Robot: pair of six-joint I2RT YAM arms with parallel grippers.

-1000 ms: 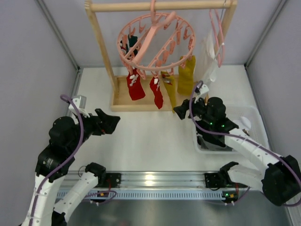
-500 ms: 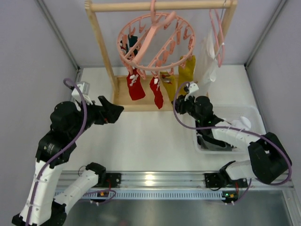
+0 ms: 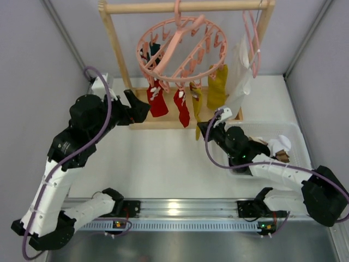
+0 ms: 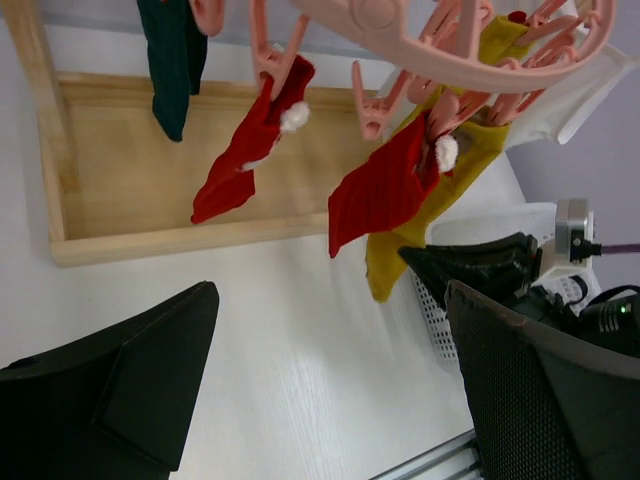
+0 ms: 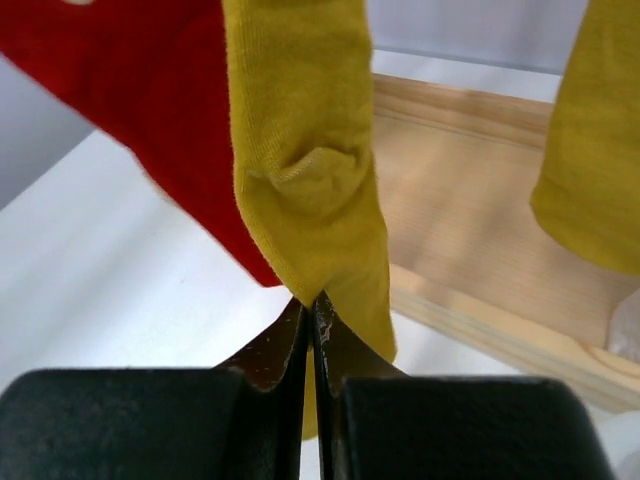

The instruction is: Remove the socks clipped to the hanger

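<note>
Hanger [image 3: 177,37]: suspended by its hook from the top rail of a wooden rack [image 3: 116,49] at the back of the worktop [image 3: 163,164].

Socks: all seen are pegged to the hoop. Two red socks [image 3: 157,102] hang at the front. A yellow sock [image 3: 196,103] is just right of them, and a second yellow sock [image 3: 217,87] is further right. A teal sock [image 4: 172,60] hangs at the left rear.

Right gripper [image 3: 200,129]: clenched on the edge of the nearer yellow sock's lower half. The wrist view shows the jaws pressed together with fabric pinched between them. The sock's top is at its peg. The arm lies beside a white bin [image 3: 297,131].

Left gripper [image 3: 139,108]: released, jaws wide apart, holding nothing. It hovers just left of the red socks, touching none.
</note>
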